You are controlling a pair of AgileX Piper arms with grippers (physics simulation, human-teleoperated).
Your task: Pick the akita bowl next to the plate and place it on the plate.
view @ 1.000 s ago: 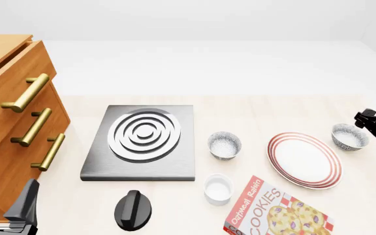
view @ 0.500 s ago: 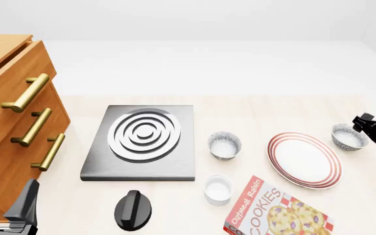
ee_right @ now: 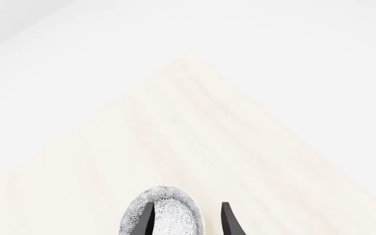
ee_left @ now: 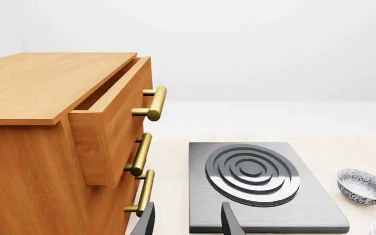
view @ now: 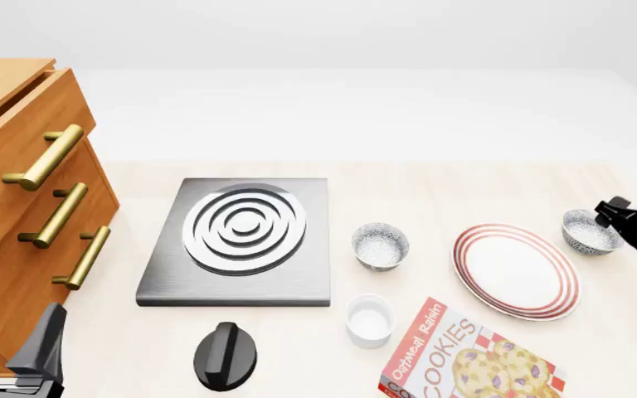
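The akita bowl (view: 586,231) (ee_right: 170,212), speckled grey outside and white inside, sits on the table just right of the plate (view: 514,271), a white plate with red rings. My right gripper (view: 610,214) (ee_right: 186,221) is open at the bowl's right side. In the right wrist view one finger is over the bowl's inside and the other is outside its rim. A look-alike bowl (view: 381,245) (ee_left: 363,185) stands left of the plate. My left gripper (view: 9,338) (ee_left: 188,224) is open and holds nothing, low at the near left by the drawers.
A grey stove plate (view: 239,240) (ee_left: 260,183) with silver rings lies left of centre, with a black knob (view: 226,356) in front of it. A white cup (view: 370,319) and a cookies box (view: 468,358) sit near the front. A wooden drawer cabinet (view: 26,199) (ee_left: 57,142) fills the left.
My right gripper has dropped a little and come nearer the right bowl's rim. The left arm and all objects are where they were.
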